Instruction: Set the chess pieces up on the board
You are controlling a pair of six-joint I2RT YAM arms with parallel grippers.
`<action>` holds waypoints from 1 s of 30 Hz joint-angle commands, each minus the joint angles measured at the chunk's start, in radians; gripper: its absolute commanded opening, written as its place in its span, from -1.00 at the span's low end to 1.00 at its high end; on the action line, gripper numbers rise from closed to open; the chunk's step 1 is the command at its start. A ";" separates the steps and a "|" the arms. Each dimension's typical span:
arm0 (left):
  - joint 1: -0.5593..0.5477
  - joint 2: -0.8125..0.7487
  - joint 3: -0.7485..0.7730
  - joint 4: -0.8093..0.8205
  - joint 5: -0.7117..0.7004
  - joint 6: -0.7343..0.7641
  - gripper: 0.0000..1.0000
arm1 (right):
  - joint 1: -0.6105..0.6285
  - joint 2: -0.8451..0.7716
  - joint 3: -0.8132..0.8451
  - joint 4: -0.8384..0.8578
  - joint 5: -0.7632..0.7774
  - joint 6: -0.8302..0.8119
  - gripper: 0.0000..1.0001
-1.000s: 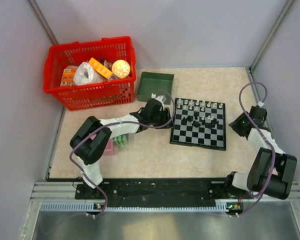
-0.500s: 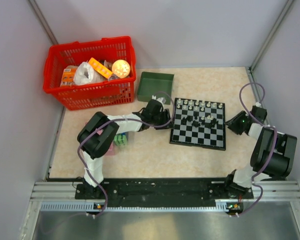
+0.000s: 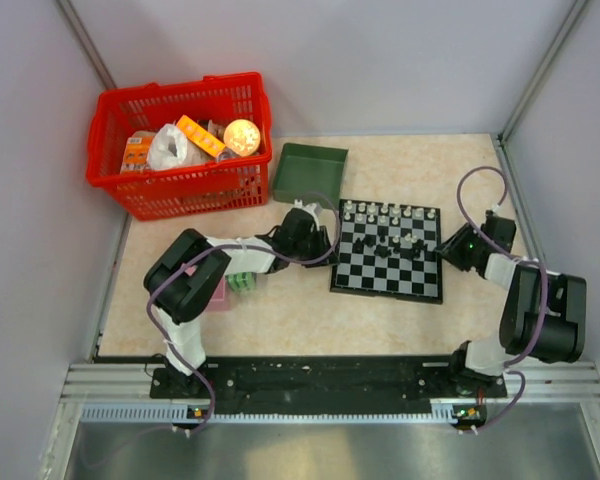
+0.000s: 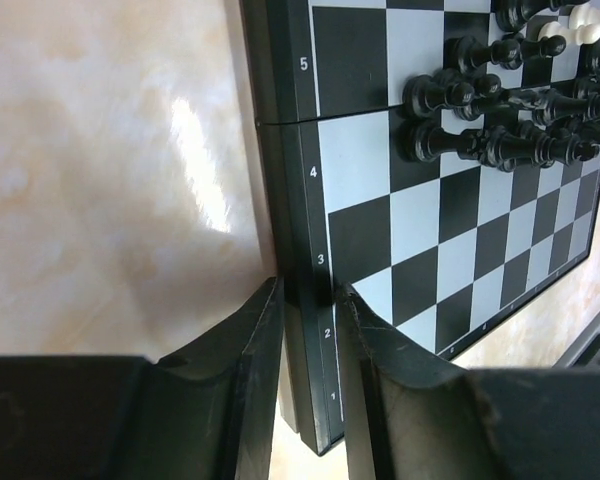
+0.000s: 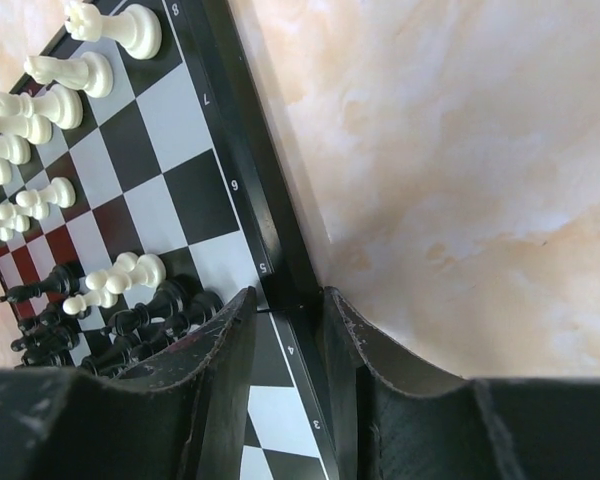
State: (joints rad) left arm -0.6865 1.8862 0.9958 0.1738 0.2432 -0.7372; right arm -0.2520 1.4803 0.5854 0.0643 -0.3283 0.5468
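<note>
Board [image 3: 380, 281] black-and-grey checked, thin black rim; chess pieces [image 4: 500, 148] clustered centre.

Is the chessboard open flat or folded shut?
Open flat. The board shows its whole checked face, chess pieces on it; in the left wrist view its halves meet level.
</note>
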 commanded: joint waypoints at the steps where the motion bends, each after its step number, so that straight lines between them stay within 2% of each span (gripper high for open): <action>1: -0.011 -0.087 -0.100 0.001 0.002 -0.021 -0.36 | 0.052 -0.032 -0.068 -0.090 -0.075 0.010 -0.34; 12: -0.012 -0.294 -0.296 -0.082 -0.079 -0.028 -0.40 | 0.212 -0.186 -0.157 -0.103 -0.049 0.082 -0.35; 14: -0.012 -0.315 -0.319 -0.077 -0.102 -0.021 -0.35 | 0.220 -0.193 -0.160 -0.115 -0.025 0.084 -0.35; 25: -0.010 -0.225 -0.178 -0.053 -0.102 0.053 -0.29 | 0.220 -0.287 -0.154 -0.164 0.123 0.087 -0.32; 30: -0.013 -0.187 -0.166 0.022 0.002 0.052 -0.33 | 0.218 -0.246 -0.136 -0.167 0.130 0.084 -0.33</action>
State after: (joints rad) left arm -0.6876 1.6680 0.7952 0.0826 0.1478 -0.6964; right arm -0.0566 1.2179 0.4324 -0.0681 -0.1864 0.6220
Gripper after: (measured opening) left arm 0.346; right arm 0.338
